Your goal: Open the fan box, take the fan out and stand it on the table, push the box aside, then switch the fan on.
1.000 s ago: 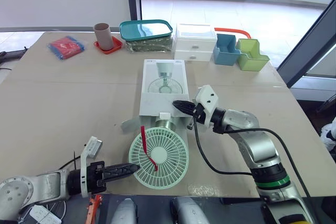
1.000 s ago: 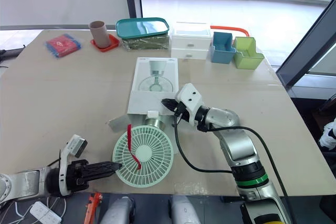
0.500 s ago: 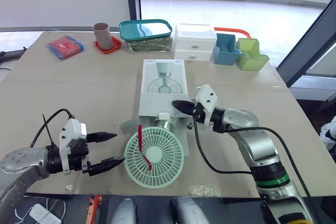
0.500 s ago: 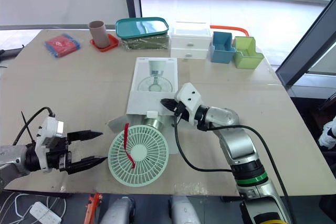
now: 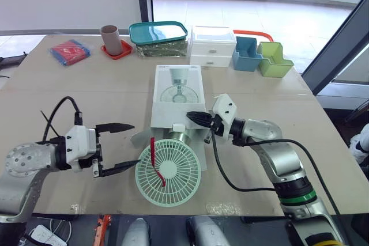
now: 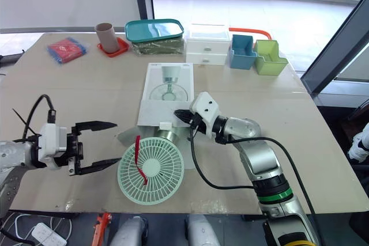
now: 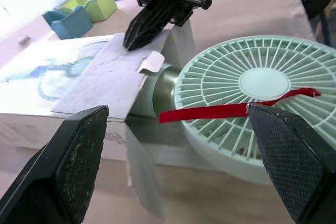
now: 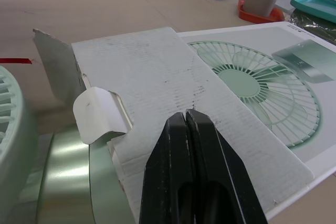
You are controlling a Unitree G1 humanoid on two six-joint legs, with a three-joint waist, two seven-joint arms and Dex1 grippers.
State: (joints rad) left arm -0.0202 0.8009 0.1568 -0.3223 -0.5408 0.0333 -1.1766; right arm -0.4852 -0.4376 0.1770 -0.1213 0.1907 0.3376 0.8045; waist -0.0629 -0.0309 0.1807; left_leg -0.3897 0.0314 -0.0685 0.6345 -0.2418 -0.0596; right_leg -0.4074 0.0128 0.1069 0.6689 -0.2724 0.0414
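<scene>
The white fan box (image 5: 179, 93) lies flat mid-table with its near end open. The pale green fan (image 5: 168, 171) sticks out of that end, grille up, its metallic neck (image 5: 180, 137) still inside; a red ribbon (image 5: 155, 156) lies across the grille. My left gripper (image 5: 135, 144) is open wide just left of the fan head, fingers (image 7: 79, 156) apart from it. My right gripper (image 5: 192, 116) is shut, its tips (image 8: 186, 116) resting on the box's top panel by the tuck flap (image 8: 97, 114).
Along the far edge stand a cardboard tube on a red holder (image 5: 109, 37), a teal-lidded tray (image 5: 159, 31), white drawers (image 5: 214, 44), a blue bin (image 5: 247, 53) and a green bin (image 5: 275, 59). A red-blue packet (image 5: 71, 50) lies far left. The table's front edge (image 5: 173, 208) is just below the fan.
My left gripper drew back from the fan's rim, opened, then spread wider and rose beside the fan head. The fan shifted slightly left. The right gripper stayed put.
</scene>
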